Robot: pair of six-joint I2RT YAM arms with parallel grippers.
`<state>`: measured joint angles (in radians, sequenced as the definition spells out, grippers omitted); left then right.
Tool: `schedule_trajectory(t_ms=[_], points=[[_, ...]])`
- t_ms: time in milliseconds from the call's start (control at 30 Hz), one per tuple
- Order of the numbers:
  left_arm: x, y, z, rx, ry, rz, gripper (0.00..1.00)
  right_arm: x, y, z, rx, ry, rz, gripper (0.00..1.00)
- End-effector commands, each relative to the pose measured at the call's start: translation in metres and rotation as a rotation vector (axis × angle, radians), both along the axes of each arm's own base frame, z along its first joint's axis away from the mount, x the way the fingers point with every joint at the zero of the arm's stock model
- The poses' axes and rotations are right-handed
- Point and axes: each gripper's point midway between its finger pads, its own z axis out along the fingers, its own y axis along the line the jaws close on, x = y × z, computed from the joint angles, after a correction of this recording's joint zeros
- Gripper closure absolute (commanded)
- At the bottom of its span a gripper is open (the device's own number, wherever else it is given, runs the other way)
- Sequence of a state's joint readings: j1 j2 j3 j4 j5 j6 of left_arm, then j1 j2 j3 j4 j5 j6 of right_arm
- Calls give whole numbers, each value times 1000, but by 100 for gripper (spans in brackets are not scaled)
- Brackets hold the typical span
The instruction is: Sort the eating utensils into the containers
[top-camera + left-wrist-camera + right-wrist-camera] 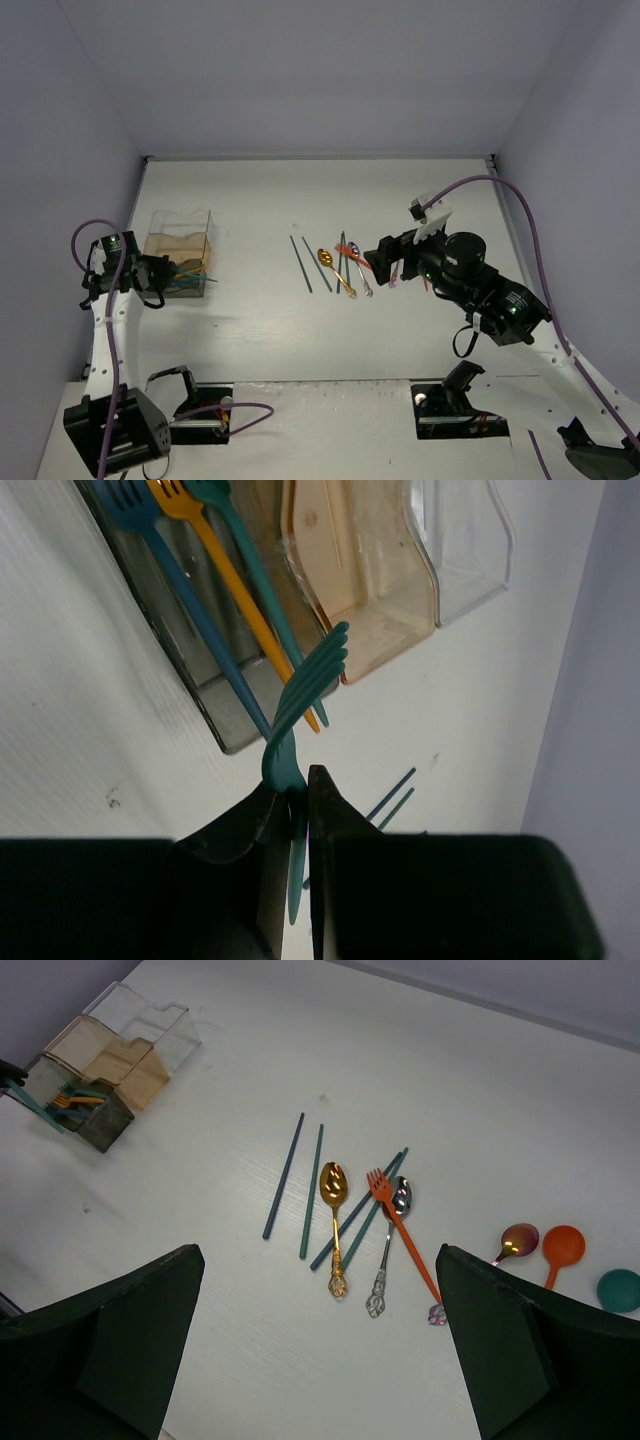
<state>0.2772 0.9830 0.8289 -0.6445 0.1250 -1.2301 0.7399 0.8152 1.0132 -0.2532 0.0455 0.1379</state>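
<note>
at the fork compartment of the container (222, 732), my left tool (295, 790) pinches a teal fork (305, 685) by its handle, tines aimed to join the forks (190, 590) inside; my right tool (318, 1252) gapes wide over loose utensils (385, 1200) left on the worktop (450, 1080).

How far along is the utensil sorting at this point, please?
Three forks already lie in the grey compartment of the container. The left gripper holds a teal fork close to it. Left on the table: four chopsticks, a gold spoon, a silver spoon, an orange fork and three more spoons, with the right gripper open above them.
</note>
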Motion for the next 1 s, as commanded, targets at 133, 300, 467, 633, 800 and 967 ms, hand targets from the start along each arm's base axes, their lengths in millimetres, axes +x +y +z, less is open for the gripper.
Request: schedule_trajectory(t_ms=[133,300,467,633,800,967], points=[[32,13,-11,-132,-25,1,100,4,-11,9,-6,-60,-38,0],[34,20,-29,-189,32,51,98,3,-16,8,-10,-68,-58,0],[31,26,-38,-222,58,101,93,2,-22,7,-17,-75,-78,0],[29,40,-44,-229,65,133,89,2,-25,5,-27,-74,-86,0],[29,43,-49,-249,78,137,82,2,-26,3,-34,-75,-87,0],[30,43,-47,-246,75,131,76,1,-26,3,-34,-76,-87,0]])
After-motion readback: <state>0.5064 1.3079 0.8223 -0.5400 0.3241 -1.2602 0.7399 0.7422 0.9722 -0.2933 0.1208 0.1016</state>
